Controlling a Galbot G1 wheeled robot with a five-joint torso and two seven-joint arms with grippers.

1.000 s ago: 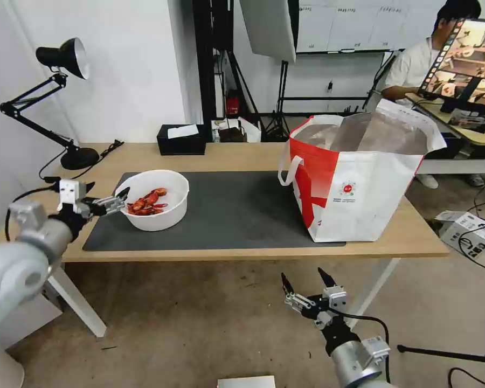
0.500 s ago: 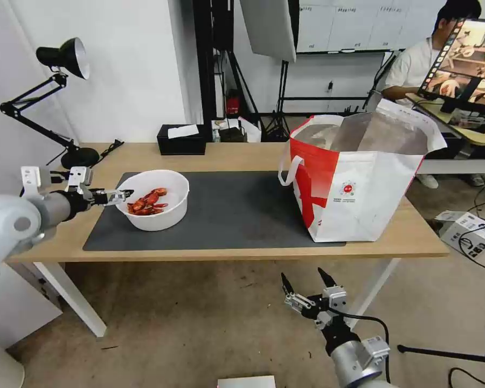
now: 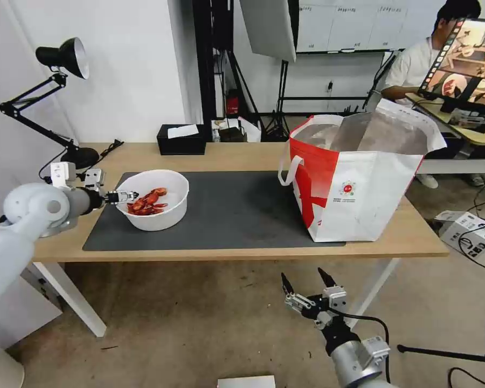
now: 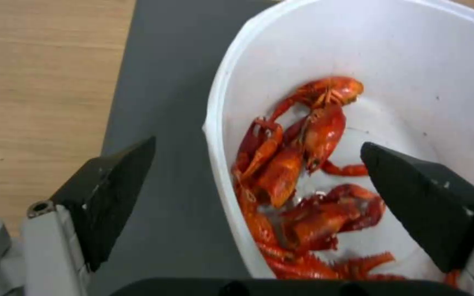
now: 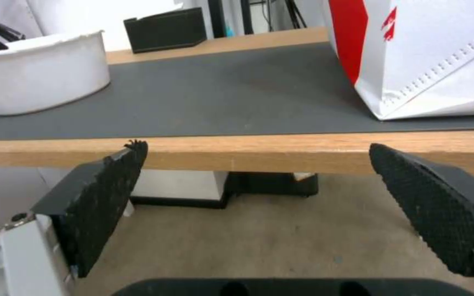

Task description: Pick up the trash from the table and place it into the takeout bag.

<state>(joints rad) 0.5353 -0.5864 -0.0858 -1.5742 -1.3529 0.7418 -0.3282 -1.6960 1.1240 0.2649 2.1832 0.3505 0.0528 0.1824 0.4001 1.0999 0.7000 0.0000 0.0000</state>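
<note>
The trash is a white round bowl (image 3: 161, 218) of red crayfish shells (image 3: 147, 201), standing at the left end of the dark grey mat (image 3: 242, 210) on the table (image 3: 226, 156). My left gripper (image 3: 125, 196) is open at the bowl's left rim. In the left wrist view the bowl (image 4: 412, 82) has one finger (image 4: 111, 193) outside its wall over the mat, and the other finger (image 4: 418, 197) is inside above the shells (image 4: 303, 164). The takeout bag (image 3: 361, 183) stands open at the table's right end. My right gripper (image 3: 303, 276) hangs open below the table's front edge.
A black tissue box (image 3: 181, 140) sits at the table's back edge. A black desk lamp (image 3: 64, 59) stands at the back left corner, its base close behind my left arm. The mat between the bowl and the bag is bare. Cables and boxes lie on the floor at right.
My left arm has swung down and in, carrying the open gripper a little to the right until its fingers straddle the bowl's rim. The right arm, bowl and bag have not moved.
</note>
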